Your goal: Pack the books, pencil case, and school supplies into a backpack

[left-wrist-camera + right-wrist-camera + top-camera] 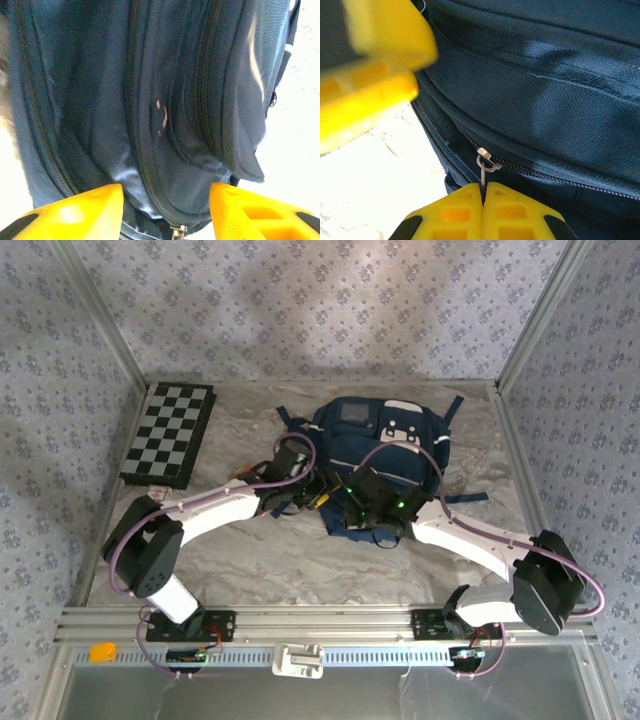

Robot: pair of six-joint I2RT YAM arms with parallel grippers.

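Note:
The navy backpack (385, 455) lies flat at the table's middle back, patches facing up. My left gripper (320, 497) is at its near left edge. In the left wrist view that gripper (166, 192) is open, its yellow fingers straddling a fold of backpack (150, 100) fabric above a zipper pull (177, 231). My right gripper (350, 512) is at the near edge, and in the right wrist view it (482, 186) is shut on the metal zipper pull (483, 167) of the backpack (545, 90). A left finger (380, 45) looms beside it. A red-orange item is partly hidden behind my left arm.
A black-and-white checkered board (168, 435) lies at the back left. Patterned walls with metal posts close the table on three sides. An aluminium rail (320, 620) runs along the near edge, with a small orange block (102, 651) and a white part (298, 660) beyond it.

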